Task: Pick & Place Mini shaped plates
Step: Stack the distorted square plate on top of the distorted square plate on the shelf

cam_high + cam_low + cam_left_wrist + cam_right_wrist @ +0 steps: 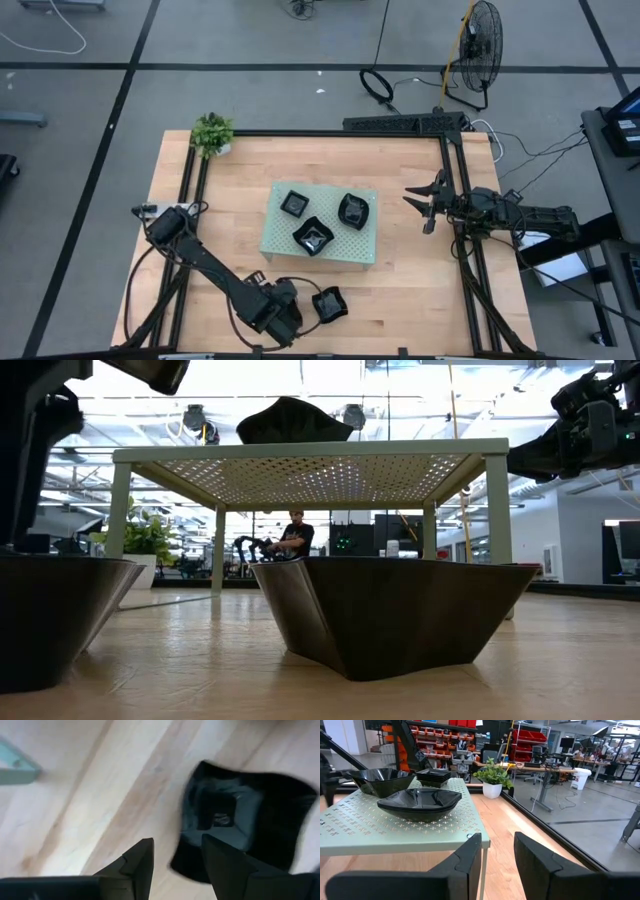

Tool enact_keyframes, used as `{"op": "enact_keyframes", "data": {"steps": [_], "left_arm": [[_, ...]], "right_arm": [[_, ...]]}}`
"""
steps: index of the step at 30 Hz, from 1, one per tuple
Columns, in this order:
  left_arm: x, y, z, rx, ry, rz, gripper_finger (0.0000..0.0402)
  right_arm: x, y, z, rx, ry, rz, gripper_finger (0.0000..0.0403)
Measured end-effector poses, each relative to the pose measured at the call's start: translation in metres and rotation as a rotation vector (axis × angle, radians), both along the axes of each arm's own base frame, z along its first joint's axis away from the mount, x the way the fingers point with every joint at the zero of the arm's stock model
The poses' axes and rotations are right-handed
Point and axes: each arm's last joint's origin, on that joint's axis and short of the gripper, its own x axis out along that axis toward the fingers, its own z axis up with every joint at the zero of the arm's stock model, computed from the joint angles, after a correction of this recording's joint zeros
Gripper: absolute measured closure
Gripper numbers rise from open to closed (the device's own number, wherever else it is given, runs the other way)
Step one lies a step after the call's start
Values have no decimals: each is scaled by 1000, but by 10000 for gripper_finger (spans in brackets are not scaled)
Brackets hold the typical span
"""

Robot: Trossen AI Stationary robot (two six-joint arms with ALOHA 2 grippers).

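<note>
Two wavy-edged black mini plates sit on the wood near the table's near edge; one is also in the left wrist view (250, 815) and both are in the low view (390, 615). My left gripper (304, 309) (177, 842) is open above one of them, its fingers standing on either side of the plate's nearest rim. Three more black plates (294, 204) (353, 210) (313, 236) rest on the pale green perforated board (350, 245). My right gripper (416, 212) (497, 837) hangs open to the right of the board, touching nothing. My left gripper is open with one finger (225, 865) over the plate's rim (186, 862) and the other (140, 860) outside it, over the wood. It comes down from above. Whether either finger touches the plate, I cannot tell. The plate rests on the table.
The green board (300, 452) stands on legs like a small table, with a plate (290, 420) on top. A potted plant (212, 132) sits at the far left corner. A black frame (455, 190) runs along the table's edges. A person (295, 532) sits in the room behind.
</note>
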Motion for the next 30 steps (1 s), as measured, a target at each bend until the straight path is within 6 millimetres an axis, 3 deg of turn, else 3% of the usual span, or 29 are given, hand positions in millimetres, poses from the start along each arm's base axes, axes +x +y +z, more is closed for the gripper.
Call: {"op": "enact_keyframes", "data": {"steps": [8,15,25,30], "left_arm": [[-2,-5,-1,39,-51,6,232],[-3,-6,-16,8,-83,23,232],[-5,-8,-17,-2,-81,7,232],[-5,-9,-17,-4,-84,11,258]], "right_arm": [[0,0,0,0,0,0,300],[0,0,0,0,0,0,300],[0,0,0,0,0,0,300],[0,0,0,0,0,0,300]]}}
